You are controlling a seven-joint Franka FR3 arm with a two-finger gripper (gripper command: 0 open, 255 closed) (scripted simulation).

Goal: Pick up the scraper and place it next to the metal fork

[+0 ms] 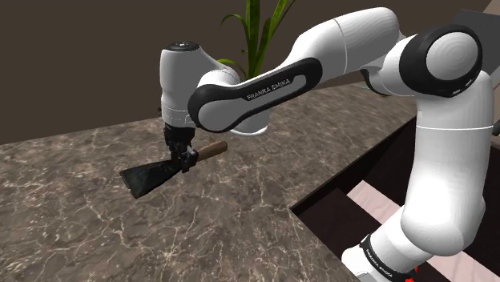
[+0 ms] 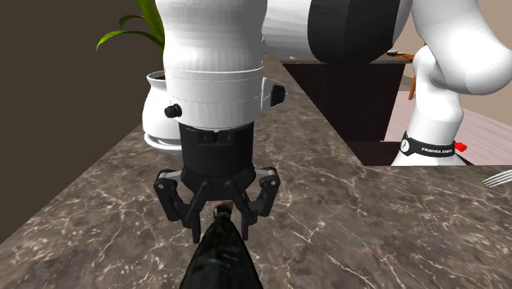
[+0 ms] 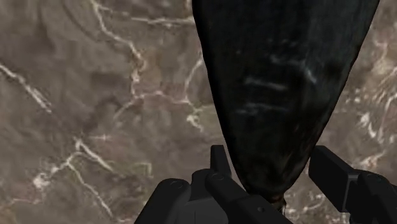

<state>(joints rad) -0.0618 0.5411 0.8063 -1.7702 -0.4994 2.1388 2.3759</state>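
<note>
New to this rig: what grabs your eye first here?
The big white arm dominates, reaching across the shoulder view to a dark veined counter. Its black end effector is open around a brown-handled, dark-bladed scraper. Pale fork tines poke in at the second exterior view's right edge.

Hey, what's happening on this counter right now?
A white robot arm's black gripper is open around a scraper. It straddles the scraper where the dark blade meets the brown handle, over a marbled stone counter. Whether the blade is clear of the surface is hard to tell. Pale fork tines show at the second exterior view's right edge, well apart from it.
</note>
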